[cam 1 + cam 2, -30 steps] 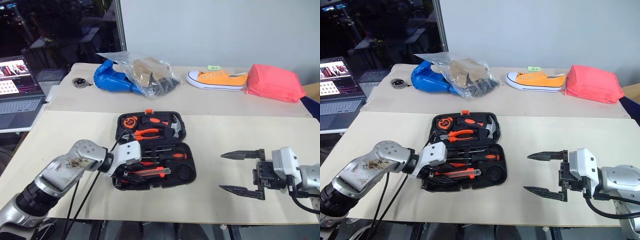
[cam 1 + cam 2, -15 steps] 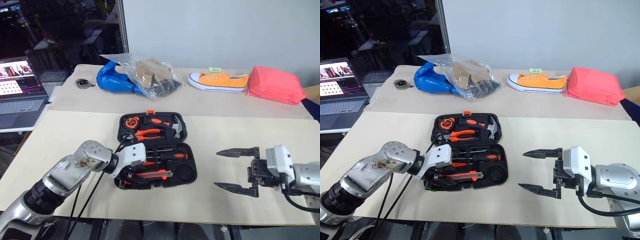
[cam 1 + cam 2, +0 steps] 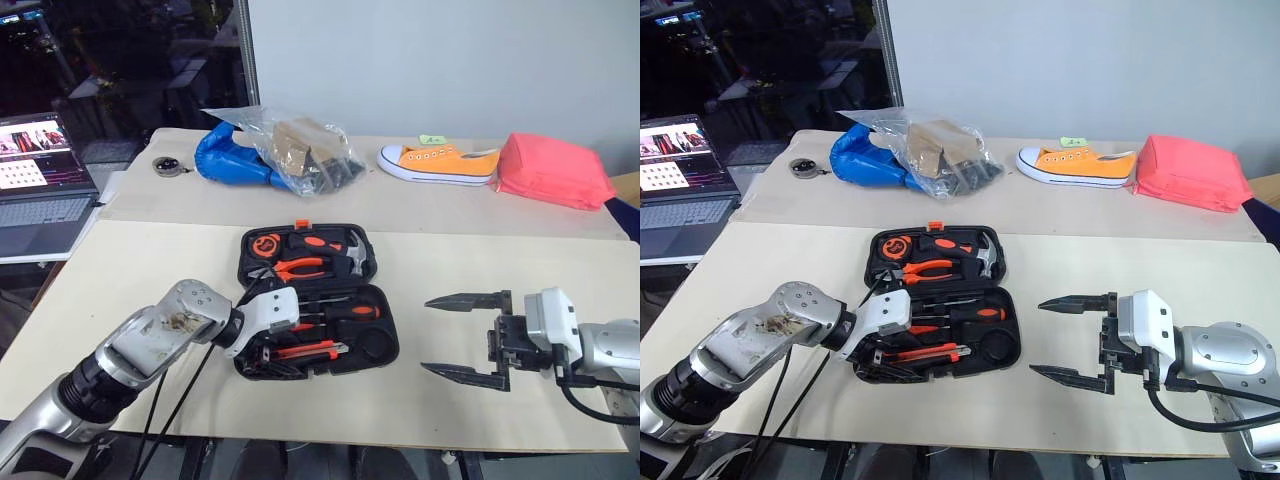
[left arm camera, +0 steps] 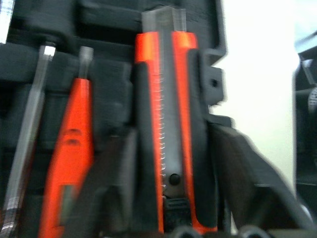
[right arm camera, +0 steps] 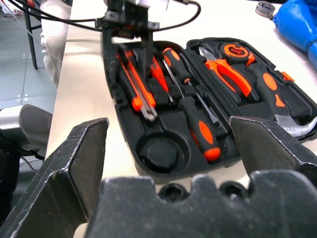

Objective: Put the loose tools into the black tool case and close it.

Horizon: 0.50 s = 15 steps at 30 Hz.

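Observation:
The black tool case (image 3: 388,345) lies open on the near table. Its far half holds orange-handled pliers (image 3: 298,266) and a hammer (image 3: 347,256). In the near half a black-and-orange screwdriver (image 5: 195,121), a small orange screwdriver (image 4: 69,163) and the orange-black utility knife (image 4: 171,124) rest in their slots. My left gripper (image 3: 266,354) hangs over the case's near left corner, open, with a finger (image 4: 247,183) on each side of the knife. My right gripper (image 3: 424,334) is open to the right of the case, above the table, holding nothing.
A round recess (image 5: 157,153) near the case's right end is bare. On the far table sit a blue bundle with a clear plastic bag (image 3: 290,150), an orange shoe (image 3: 440,160) and a pink pouch (image 3: 553,168). A laptop (image 3: 40,190) stands far left.
My left gripper's fingers have spread apart around the utility knife, which stays in its slot. The right gripper has moved slightly left, toward the case, and stays open. The view has shifted slightly.

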{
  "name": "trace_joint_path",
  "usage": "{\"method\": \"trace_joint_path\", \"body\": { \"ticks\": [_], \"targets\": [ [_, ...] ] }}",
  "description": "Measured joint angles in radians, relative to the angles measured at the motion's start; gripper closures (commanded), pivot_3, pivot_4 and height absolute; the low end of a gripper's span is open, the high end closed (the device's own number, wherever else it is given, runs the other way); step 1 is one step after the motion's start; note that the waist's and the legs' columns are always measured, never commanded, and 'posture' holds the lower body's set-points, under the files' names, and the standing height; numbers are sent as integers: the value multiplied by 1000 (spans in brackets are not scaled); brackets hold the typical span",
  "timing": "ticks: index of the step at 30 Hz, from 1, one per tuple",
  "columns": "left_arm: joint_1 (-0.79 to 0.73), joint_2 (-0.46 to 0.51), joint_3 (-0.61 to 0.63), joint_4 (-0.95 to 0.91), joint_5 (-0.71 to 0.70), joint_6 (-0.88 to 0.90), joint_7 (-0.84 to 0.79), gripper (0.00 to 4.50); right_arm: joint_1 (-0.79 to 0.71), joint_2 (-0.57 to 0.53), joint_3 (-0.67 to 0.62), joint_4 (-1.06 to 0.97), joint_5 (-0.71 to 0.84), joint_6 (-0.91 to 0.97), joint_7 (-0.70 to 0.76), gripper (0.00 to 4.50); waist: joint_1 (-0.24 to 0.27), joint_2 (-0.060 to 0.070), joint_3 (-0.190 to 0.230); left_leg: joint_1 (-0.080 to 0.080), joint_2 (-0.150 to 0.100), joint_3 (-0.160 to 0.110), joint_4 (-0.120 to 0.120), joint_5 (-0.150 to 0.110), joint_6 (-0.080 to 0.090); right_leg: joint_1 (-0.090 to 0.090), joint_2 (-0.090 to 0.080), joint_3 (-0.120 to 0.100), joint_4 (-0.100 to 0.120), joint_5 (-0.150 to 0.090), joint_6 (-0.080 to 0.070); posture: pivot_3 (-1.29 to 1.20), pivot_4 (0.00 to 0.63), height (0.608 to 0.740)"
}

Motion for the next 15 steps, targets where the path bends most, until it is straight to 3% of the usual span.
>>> {"method": "trace_joint_path", "body": {
  "ticks": [1, 4, 8, 11, 15],
  "targets": [
    [2, -10, 1, 0, -5, 3, 4, 66, 0, 0, 0, 0, 0, 0, 0, 0, 1, 0, 0, 0, 0, 0, 0, 0, 0, 0, 0, 0, 0, 0, 0, 0, 150, 740],
    [22, -31, 73, -1, -56, 12, 17, 66, -1, 0, 0, 1, 0, 0, 2, 0, -2, 0, 0, -1, 1, -1, 1, 0, 0, 0, 1, 0, 0, 0, 0, 0, 150, 740],
    [90, -20, 302, -5, -162, -45, 1, 66, -2, 0, -1, 10, 0, 0, 5, 0, -16, 1, 0, 0, 2, -1, 0, 0, 0, -1, 1, 0, 0, 0, 0, 0, 150, 740],
    [186, -18, 384, 6, -187, -126, -12, 816, -1, 0, -1, 17, 0, 0, 6, 0, -17, 1, 0, 1, 1, -1, -2, 0, 0, -1, 1, 1, 0, 0, -1, 0, 150, 740],
    [299, -75, 402, 61, -156, -277, 2, 2269, -1, -1, -1, 19, 0, 0, 6, 0, -8, 0, 0, 0, 1, 0, -1, 0, 0, 0, 0, 0, 0, 2, -4, 0, 150, 740]
  ]
}}
